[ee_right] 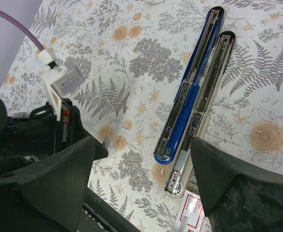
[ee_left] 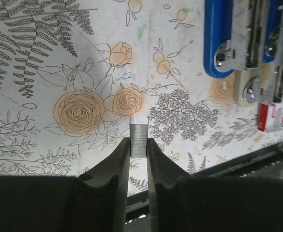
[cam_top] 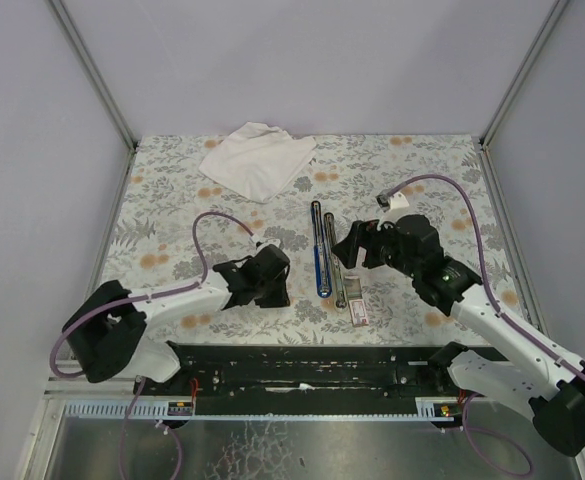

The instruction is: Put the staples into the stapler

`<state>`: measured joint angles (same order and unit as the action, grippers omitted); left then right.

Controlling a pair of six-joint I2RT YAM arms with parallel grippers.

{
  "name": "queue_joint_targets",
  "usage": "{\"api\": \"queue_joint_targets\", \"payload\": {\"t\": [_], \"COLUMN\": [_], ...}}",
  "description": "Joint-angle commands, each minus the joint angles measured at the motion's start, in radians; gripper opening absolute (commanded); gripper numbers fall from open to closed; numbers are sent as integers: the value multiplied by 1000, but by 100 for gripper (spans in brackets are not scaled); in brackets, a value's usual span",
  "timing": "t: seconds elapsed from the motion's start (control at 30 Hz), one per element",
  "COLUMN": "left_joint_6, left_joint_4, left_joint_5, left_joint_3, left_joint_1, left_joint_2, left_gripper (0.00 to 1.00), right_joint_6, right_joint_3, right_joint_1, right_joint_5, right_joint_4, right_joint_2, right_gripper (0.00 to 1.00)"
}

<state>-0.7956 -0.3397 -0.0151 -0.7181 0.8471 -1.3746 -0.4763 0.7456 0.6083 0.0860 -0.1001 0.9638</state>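
**Spotter:** What have you got on the left?

**Operator:** My left end effector [cam_top: 264, 275] sits over the floral table [cam_top: 162, 215], just left of the staplers. On its wrist view the fingers [ee_left: 116, 166] are nearly closed. They're pinching a short silvery strip of staples [ee_left: 138, 139] by its sides, and it pokes out past the tips. I can't tell whether the strip touches the table.

**Spotter:** And the middle?

**Operator:** A blue stapler [cam_top: 319, 255] lies opened out flat, running away from me. A pale stapler [cam_top: 336, 265] is just to its right, also opened flat, with the metal channels facing up. The staples box [cam_top: 358, 312], pink-red and white, is at the pale one's near end. Touching or not, I can't say. A white cloth [cam_top: 259, 160] lies crumpled at the far side, well apart from all that.

**Spotter:** Right side?

**Operator:** My right end effector [cam_top: 355, 243] hovers just right of the staplers. Its wrist view shows the jaws spread wide and gripping nothing. Through the gap I see the table, both staplers and the staples box below.
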Motion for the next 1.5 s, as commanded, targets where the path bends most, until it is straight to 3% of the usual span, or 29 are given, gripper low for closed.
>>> {"api": "queue_joint_targets", "payload": {"t": [0.0, 0.27, 0.63, 0.9, 1.1, 1.27, 1.47], "left_joint_6": [-53, -82, -82, -112, -84, 30, 292], "left_joint_4": [-40, -113, -91, 122, 118, 46, -97], "left_joint_5": [-114, -176, -115, 47, 6, 4, 104], "left_joint_3": [-45, -117, -127, -56, -51, -88, -266], "left_joint_1": [40, 98, 120, 124, 118, -11, -342], "left_joint_2": [-80, -181, -248, -241, -184, -61, 67], "left_gripper": [9, 17, 45, 47, 50, 62, 83], "right_joint_6": [50, 68, 41, 9, -30, -20, 68], "right_joint_3": [-4, 7, 1, 17, 21, 23, 86], "right_joint_1": [-2, -2, -2, -1, 8, 60, 204], "right_joint_5": [-21, 4, 60, 48, 14, 8, -4], "right_joint_4": [6, -59, -51, -69, -87, -80, -98], "right_joint_2": [-26, 41, 98, 135, 147, 163, 282], "right_gripper": [87, 86, 86, 86, 85, 80, 67]}}
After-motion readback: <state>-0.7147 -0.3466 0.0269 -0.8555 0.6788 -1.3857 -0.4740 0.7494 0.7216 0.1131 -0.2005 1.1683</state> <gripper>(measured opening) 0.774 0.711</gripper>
